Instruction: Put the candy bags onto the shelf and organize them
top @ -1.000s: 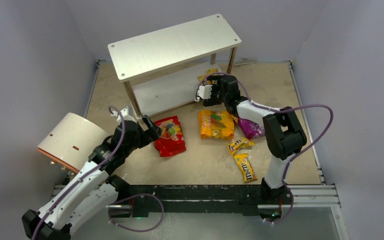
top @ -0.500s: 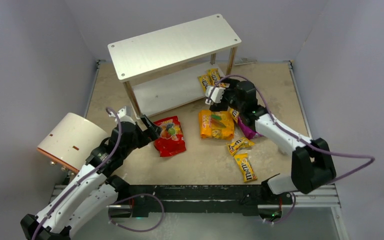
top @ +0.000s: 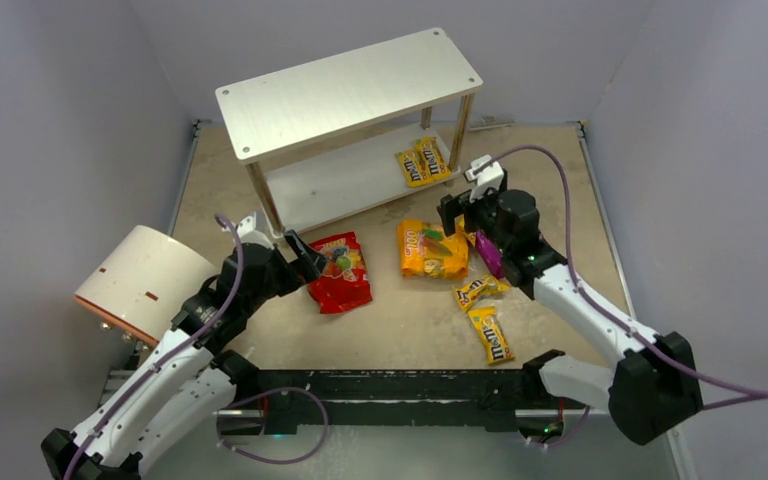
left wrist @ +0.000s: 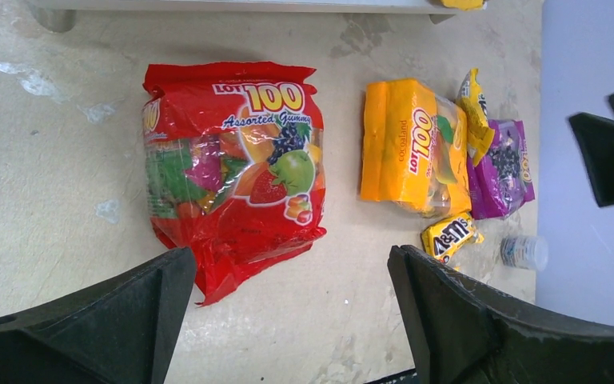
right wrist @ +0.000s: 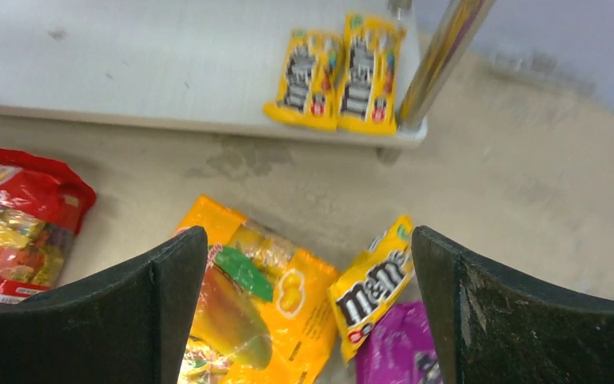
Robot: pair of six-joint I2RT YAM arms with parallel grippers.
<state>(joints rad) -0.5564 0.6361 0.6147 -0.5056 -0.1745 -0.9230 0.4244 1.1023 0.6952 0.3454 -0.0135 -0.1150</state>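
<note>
The shelf (top: pixel 350 85) stands at the back; two M&M's packets (top: pixel 423 162) lie side by side on the right end of its lower board (right wrist: pixel 128 64). The red bag (top: pixel 341 270), the orange-yellow bag (top: pixel 430 250) and two M&M's packets (top: pixel 487 310) lie on the floor. The purple bag (top: pixel 487 255) is mostly hidden under my right arm. My left gripper (top: pixel 300 255) is open, just left of the red bag (left wrist: pixel 232 172). My right gripper (top: pixel 457 215) is open and empty above the orange-yellow bag (right wrist: pixel 248 312), another M&M's packet (right wrist: pixel 372 288) and the purple bag (right wrist: pixel 396 348).
A cream-white cylinder with orange trim (top: pixel 140 280) lies at the left, beside my left arm. Grey walls close in the floor on three sides. A black rail (top: pixel 390 385) runs along the near edge. A small clear cap (left wrist: pixel 524 250) lies near the purple bag.
My right gripper has drawn back from the shelf's lower board, moving right and toward me, leaving the two M&M's packets on it. The left arm has barely moved.
</note>
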